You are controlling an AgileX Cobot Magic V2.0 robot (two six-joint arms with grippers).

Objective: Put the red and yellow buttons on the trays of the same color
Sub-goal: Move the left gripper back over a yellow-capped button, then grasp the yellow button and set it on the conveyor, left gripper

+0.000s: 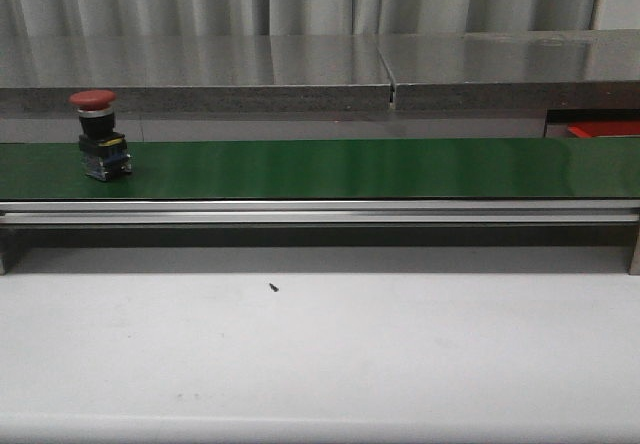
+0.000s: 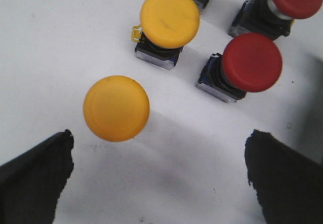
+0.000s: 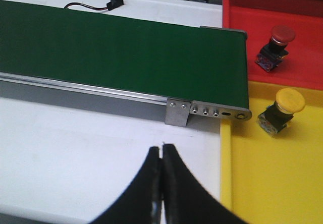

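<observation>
**A:** How many buttons are you counting?

**B:** One red button is sitting near the left end of the green belt. Below the left claw, which is hanging wide open with nothing in it, two yellow buttons and two red ones are standing on the white table. They're smooth mushroom caps on boxy bases.

**B:** The right claw is sitting pinched shut, empty. Past the belt's end, the red tray is holding one red button, and the yellow tray one yellow button.
</observation>
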